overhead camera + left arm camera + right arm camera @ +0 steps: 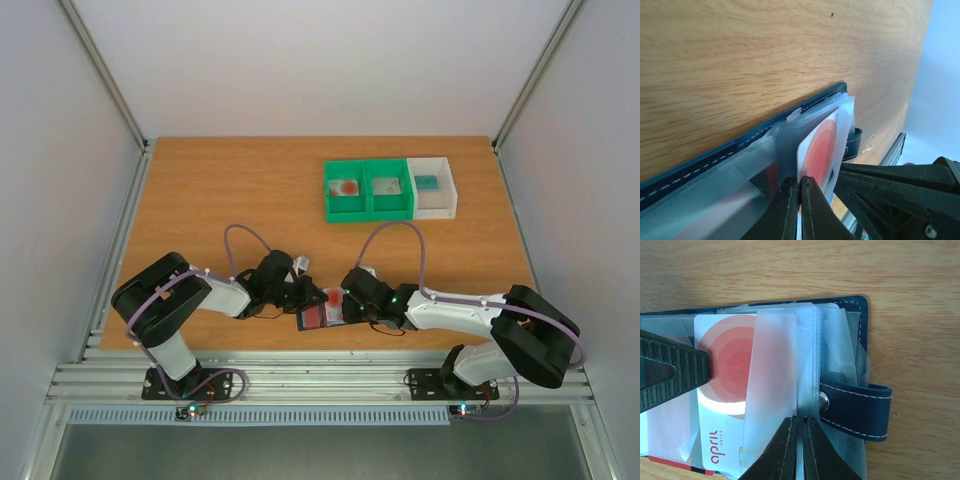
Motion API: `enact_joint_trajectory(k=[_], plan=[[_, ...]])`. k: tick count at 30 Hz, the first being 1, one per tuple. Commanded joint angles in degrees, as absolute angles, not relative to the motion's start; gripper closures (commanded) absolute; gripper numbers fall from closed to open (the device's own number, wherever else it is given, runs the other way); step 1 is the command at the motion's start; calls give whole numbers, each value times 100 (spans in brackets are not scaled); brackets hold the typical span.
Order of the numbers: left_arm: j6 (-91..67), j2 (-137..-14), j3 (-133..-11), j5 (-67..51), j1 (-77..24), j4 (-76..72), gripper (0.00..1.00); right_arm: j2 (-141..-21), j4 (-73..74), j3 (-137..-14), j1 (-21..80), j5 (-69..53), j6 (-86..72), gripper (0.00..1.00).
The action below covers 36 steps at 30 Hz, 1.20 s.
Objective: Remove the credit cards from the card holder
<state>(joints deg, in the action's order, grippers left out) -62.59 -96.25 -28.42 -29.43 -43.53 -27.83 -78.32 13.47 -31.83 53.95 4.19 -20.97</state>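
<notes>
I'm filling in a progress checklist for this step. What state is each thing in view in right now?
card holder: open, lying flat.
credit card: partly out of the clear sleeve, pinched.
left gripper: shut on the credit card.
right gripper: shut on the clear sleeve's edge.
snap tab: unfastened.
green bins: upright, something in each.
white bin: upright, something inside.

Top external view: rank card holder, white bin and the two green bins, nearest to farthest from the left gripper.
1. Card holder, at the left gripper.
2. Left green bin, far side.
3. Right green bin, beside it.
4. White bin, rightmost.
</notes>
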Motion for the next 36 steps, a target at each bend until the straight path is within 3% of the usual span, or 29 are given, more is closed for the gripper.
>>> enact_joint_trajectory(k=[1, 23, 36], plan=[[-6218, -9775, -2892, -3040, -4387, -3312, 99, -7878, 1407, -3043, 5379, 500, -2179, 94], [-6181, -9355, -2418, -2930, -4268, -3380, 100, -7710, 1393, -2980, 5374, 402, -2208, 94], [-5395, -8071, -2595, -2741, -4142, -1491, 100, -6762, 2099, -3188, 5379, 421, -1712, 88]])
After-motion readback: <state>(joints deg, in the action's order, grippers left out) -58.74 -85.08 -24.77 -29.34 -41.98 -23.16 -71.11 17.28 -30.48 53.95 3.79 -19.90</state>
